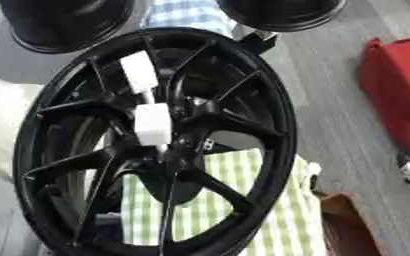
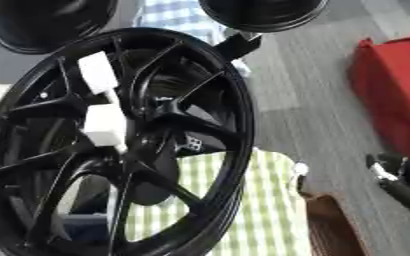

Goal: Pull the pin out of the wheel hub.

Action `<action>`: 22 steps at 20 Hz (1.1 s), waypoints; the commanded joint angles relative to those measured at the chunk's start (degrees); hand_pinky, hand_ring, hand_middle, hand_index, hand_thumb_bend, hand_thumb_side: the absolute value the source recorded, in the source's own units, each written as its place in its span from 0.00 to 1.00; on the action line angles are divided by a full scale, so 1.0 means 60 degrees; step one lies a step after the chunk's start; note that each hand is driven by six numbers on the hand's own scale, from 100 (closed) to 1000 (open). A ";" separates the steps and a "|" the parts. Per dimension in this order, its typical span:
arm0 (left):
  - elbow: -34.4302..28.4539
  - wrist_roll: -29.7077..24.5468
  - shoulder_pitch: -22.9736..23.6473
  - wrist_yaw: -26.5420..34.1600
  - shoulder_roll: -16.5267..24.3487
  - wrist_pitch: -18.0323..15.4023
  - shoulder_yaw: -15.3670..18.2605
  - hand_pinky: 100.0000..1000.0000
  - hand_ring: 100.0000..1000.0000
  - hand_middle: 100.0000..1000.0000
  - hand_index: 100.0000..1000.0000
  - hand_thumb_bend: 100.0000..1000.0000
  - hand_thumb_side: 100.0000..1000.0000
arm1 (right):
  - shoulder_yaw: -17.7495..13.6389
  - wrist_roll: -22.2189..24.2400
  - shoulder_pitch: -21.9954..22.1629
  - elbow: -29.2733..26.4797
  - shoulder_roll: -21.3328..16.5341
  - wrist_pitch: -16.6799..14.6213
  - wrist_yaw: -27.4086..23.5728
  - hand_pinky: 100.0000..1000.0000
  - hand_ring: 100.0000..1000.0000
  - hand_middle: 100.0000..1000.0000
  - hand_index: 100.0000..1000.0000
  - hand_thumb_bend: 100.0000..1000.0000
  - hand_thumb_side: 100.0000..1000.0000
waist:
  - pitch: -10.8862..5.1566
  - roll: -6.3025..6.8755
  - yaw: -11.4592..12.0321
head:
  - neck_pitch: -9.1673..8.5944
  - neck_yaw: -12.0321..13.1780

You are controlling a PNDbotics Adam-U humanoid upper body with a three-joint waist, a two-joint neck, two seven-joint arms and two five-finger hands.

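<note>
Left eye view: glossy black spoked wheel hub (image 1: 156, 145) fills our centre.
Pin: white block-shaped pin (image 1: 152, 122) at hub's middle.
Robot hand (image 2: 401, 180): four o'clock; grasp state we cannot tell.
Approach: we should pull straight outward.

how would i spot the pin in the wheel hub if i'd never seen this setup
Find the big black spoked wheel filling the middle of the view. At its hub, where the spokes meet, sits a white blocky piece, with a second white block above it. These are the only white parts against the black rim.
</note>
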 commanded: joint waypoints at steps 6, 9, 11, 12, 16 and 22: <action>-0.1595 -0.2552 -0.1899 0.0082 0.1163 0.1297 -0.1754 0.70 0.62 0.63 0.82 0.34 0.55 | -0.0081 -0.0053 0.0060 -0.0253 -0.0300 -0.0004 0.0157 0.56 0.59 0.47 0.64 0.26 0.31 | -0.0147 -0.0002 0.0019 | -0.0078 -0.0107; -0.1740 -0.3270 -0.2686 0.0098 0.0877 0.1675 -0.2401 0.70 0.63 0.64 0.82 0.35 0.56 | -0.0073 -0.0046 0.0094 -0.0258 -0.0310 -0.0008 0.0194 0.56 0.59 0.47 0.64 0.26 0.30 | -0.0167 0.0007 0.0027 | -0.0092 -0.0119; -0.1754 -0.3671 -0.3100 0.0088 0.0705 0.1845 -0.2785 0.70 0.63 0.64 0.82 0.35 0.57 | -0.0070 -0.0047 0.0108 -0.0253 -0.0318 -0.0006 0.0205 0.56 0.59 0.47 0.64 0.27 0.30 | -0.0183 0.0016 0.0032 | -0.0124 -0.0107; -0.1757 -0.3838 -0.3262 0.0076 0.0623 0.1915 -0.2945 0.70 0.63 0.64 0.82 0.35 0.57 | -0.0065 -0.0045 0.0111 -0.0249 -0.0322 -0.0004 0.0209 0.56 0.59 0.47 0.64 0.27 0.30 | -0.0191 0.0020 0.0034 | -0.0158 -0.0092; -0.1759 -0.4211 -0.3655 0.0056 0.0379 0.2128 -0.3326 0.70 0.62 0.63 0.81 0.35 0.57 | -0.0050 -0.0034 0.0118 -0.0234 -0.0332 -0.0003 0.0227 0.56 0.59 0.47 0.64 0.27 0.30 | -0.0216 0.0024 0.0039 | -0.0254 -0.0070; -0.1759 -0.4623 -0.3896 -0.0040 0.0180 0.2459 -0.3743 0.70 0.62 0.62 0.80 0.35 0.58 | -0.0041 -0.0036 0.0111 -0.0222 -0.0337 -0.0001 0.0227 0.56 0.59 0.47 0.64 0.27 0.30 | -0.0228 0.0032 0.0017 | -0.0351 -0.0023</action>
